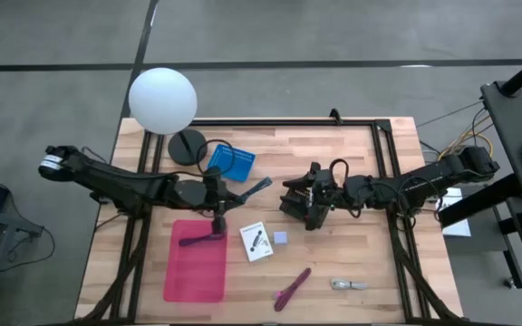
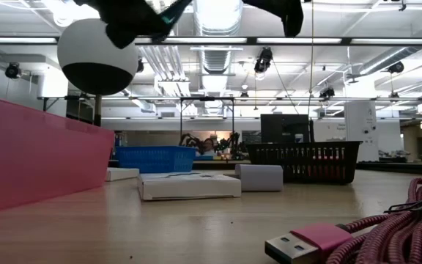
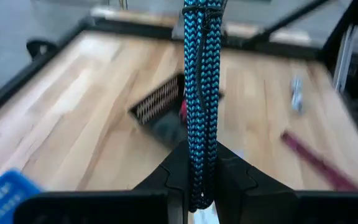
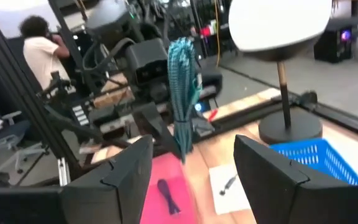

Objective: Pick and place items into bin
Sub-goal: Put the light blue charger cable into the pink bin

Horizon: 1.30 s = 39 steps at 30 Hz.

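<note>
Left end effector [image 1: 217, 215]: clamped on teal braided cable [image 3: 202, 93], beyond pink bin's [image 1: 196, 272] far edge.
Advice: release once centred over bin.
Right end effector [image 4: 191, 171]: part open, empty, mid-counter.

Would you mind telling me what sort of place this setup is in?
Probably a robotics lab or workshop: exposed ceiling ducts overhead, benches with equipment behind the wooden table, and a person working nearby.

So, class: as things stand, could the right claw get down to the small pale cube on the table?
Probably yes. The right claw stands open and empty, high above the table and away from the cube, with the black basket's edge partly between them. The left claw, holding a blue cord, hangs beyond the pink bin's far right corner.
</note>
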Tool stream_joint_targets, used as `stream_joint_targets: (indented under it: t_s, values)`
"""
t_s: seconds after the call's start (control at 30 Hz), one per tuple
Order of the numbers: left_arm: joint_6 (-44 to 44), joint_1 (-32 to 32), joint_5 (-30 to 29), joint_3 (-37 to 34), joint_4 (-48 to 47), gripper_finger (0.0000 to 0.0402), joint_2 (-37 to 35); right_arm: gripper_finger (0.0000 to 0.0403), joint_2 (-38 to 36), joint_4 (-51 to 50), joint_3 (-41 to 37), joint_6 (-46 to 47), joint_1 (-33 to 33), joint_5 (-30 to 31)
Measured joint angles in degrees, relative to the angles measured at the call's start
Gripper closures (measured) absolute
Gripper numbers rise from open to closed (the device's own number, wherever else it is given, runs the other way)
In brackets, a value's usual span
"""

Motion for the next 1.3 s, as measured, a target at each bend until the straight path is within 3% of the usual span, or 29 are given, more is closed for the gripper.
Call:
stream_joint_targets:
  t_s: [0.43,0.87,1.3]
  values:
    - [-12.44,-6.42,4.98,-0.02,-27.14,0.0378,-3.62,0.0193,0.00,-2.99,0.00,2.56,0.00,-0.11]
    - [-15.04,-15.64,8.43,-0.03,-41.66,0.0378,1.13,0.0193,0.00,-7.58,-0.04,2.54,0.00,-0.34]
    - [-14.98,-16.12,13.51,-0.07,-45.28,0.0378,9.18,0.0193,0.00,-8.48,-0.04,2.55,-0.02,-0.33]
